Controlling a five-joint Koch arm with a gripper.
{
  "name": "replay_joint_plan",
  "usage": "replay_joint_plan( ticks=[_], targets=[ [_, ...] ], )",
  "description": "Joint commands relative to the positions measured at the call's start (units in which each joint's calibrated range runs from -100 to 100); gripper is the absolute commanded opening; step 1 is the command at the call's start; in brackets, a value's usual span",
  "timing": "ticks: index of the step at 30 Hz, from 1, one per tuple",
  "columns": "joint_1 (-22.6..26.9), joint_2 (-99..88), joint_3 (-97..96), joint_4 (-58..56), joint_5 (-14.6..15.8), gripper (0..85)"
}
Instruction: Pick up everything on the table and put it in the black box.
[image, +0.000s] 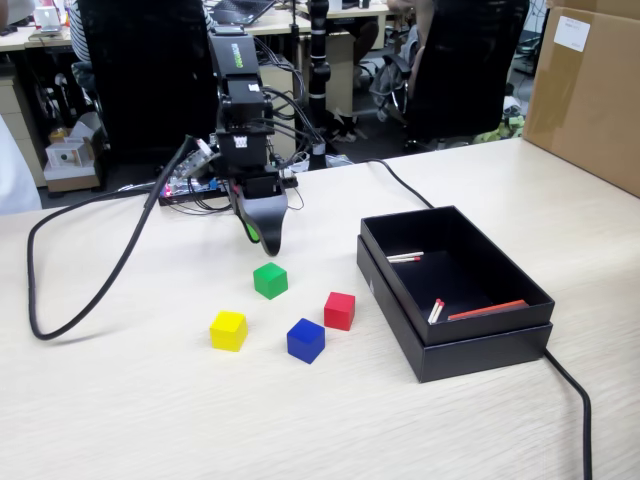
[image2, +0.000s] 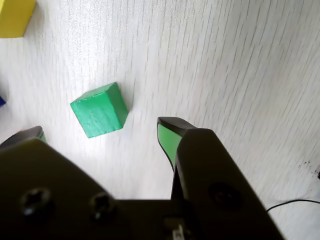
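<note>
While the pincer (image: 265, 240) hangs above the desk (image: 130, 400) just behind the green cube (image: 270, 280) in the fixed view, the wrist view shows its jaws spread, with green-lined tips either side of bare wood and the green cube (image2: 100, 110) just ahead of them, untouched; the fixed view alone cannot settle the gap, since the two tips overlap there. The fixed view gives the whole layout: the yellow cube (image: 228, 330), blue cube (image: 305, 340) and red cube (image: 339, 310) sit in a loose row nearer the camera, apart from one another; the black box (image: 400, 290) stands to their right, holding thin red-and-white sticks (image: 404, 257) and no cubes. The wrist view catches only a corner of the yellow cube (image2: 15, 17) at its top left; the box lies outside it. A black cable (image: 80, 300) loops across the desk at the left; a brown cardboard carton (image: 590, 90) stands at the far right.
</note>
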Motion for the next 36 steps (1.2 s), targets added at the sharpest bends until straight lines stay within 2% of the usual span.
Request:
replay_joint_plan(
  ticks=[1,12,17,18,19,20,25,29,36],
  targets=[
    [0.05,4.18,6.27,-1.14,-0.2,44.5],
    [0.49,20.47,11.44,-1.14,0.0,41.9],
    [0.59,23.57,11.71,-1.06,0.15,29.5],
    [0.59,23.68,11.71,-1.06,0.0,25.0],
    [0.54,23.68,11.62,-1.06,-0.05,15.8],
    [0.54,23.68,11.62,-1.06,-0.05,13.8],
    [0.59,20.7,11.35,-1.14,0.2,13.8],
    [1.66,11.06,13.07,-4.43,1.03,13.8],
    [10.7,0.28,28.94,-13.67,5.71,13.8]
  ],
)
